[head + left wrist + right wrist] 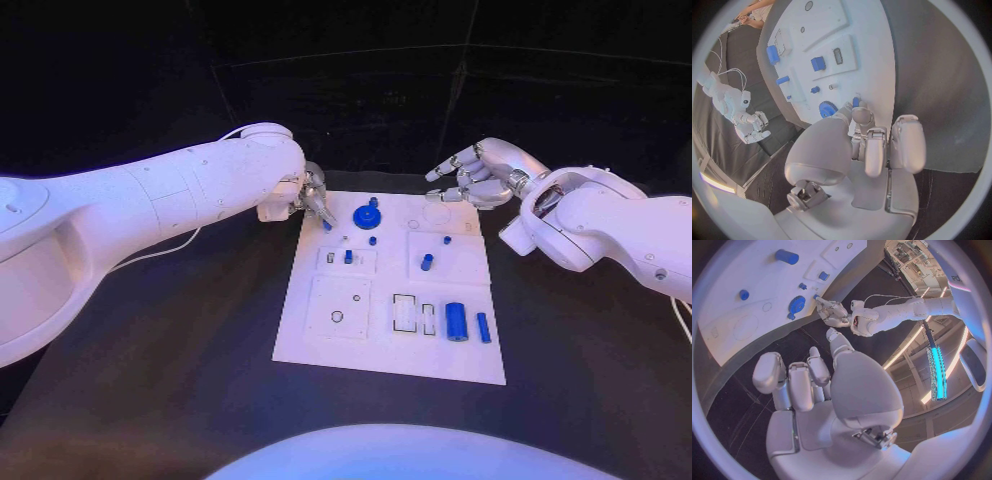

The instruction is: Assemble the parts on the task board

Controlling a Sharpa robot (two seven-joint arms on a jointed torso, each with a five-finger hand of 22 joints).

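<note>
Black table, white board [351,335] at centre. Blue parts look light, rigid, slick plastic; pinch by the sides. I count about eight: round gear [368,215] at board's 12 o'clock, big cylinder [457,321] at 4. Left hand [306,198] pinches a small blue peg [856,102] at 11. Right hand [476,175] hovers at 1, holding nothing, fingers loosely spread.

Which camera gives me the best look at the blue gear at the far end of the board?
The left wrist view: the blue gear sits close, teeth visible, just beyond the left hand. The head view shows it small; the right wrist view shows it at an angle.
</note>
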